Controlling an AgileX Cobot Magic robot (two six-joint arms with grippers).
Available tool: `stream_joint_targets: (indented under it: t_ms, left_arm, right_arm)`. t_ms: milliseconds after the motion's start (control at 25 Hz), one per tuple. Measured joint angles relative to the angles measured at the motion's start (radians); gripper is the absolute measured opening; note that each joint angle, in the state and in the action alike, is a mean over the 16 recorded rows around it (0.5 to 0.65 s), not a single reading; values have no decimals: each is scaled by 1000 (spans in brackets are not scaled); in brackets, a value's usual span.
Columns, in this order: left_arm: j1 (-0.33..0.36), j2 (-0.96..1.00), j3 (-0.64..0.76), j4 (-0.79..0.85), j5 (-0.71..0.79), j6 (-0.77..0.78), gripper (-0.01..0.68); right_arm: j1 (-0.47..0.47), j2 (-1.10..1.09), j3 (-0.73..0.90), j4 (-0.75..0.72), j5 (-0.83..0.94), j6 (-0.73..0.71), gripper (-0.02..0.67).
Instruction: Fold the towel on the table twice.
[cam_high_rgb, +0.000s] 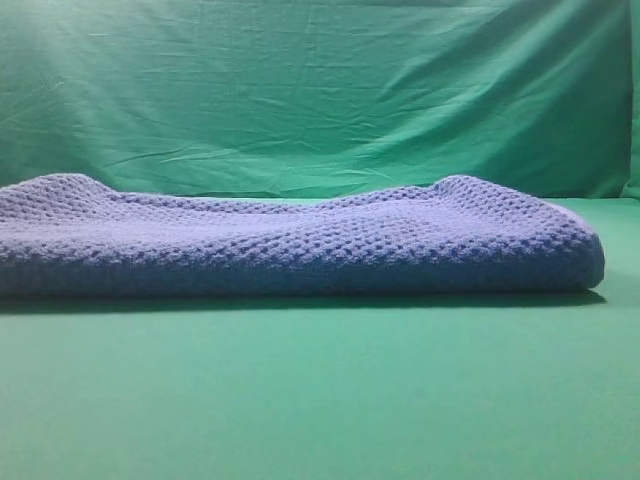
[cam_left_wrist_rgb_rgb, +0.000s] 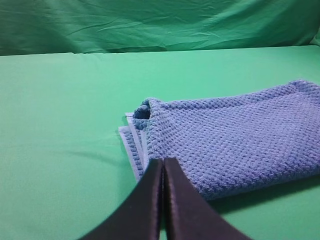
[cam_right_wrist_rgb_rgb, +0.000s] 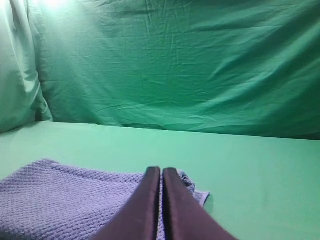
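The blue-grey waffle-weave towel (cam_high_rgb: 300, 240) lies folded in thick layers across the green table (cam_high_rgb: 320, 400). No gripper shows in the exterior view. In the left wrist view my left gripper (cam_left_wrist_rgb_rgb: 163, 161) is shut and empty, its dark fingers pressed together above the towel's (cam_left_wrist_rgb_rgb: 235, 137) near left corner, where pale hems stack. In the right wrist view my right gripper (cam_right_wrist_rgb_rgb: 161, 170) is shut and empty above the towel's (cam_right_wrist_rgb_rgb: 65, 200) right corner. I cannot tell whether either tip touches the cloth.
A wrinkled green backdrop cloth (cam_high_rgb: 320, 90) hangs behind the table. Bare green tabletop lies in front of the towel and to its left (cam_left_wrist_rgb_rgb: 60, 125) and right (cam_right_wrist_rgb_rgb: 260, 170).
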Motion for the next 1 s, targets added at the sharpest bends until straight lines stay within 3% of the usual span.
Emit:
stream_joint_targets:
  t_ms: [1000]
  left_arm:
    - [0, 0, 101, 47, -20, -2, 0]
  right_arm:
    - [0, 0, 42, -12, 253, -5, 0]
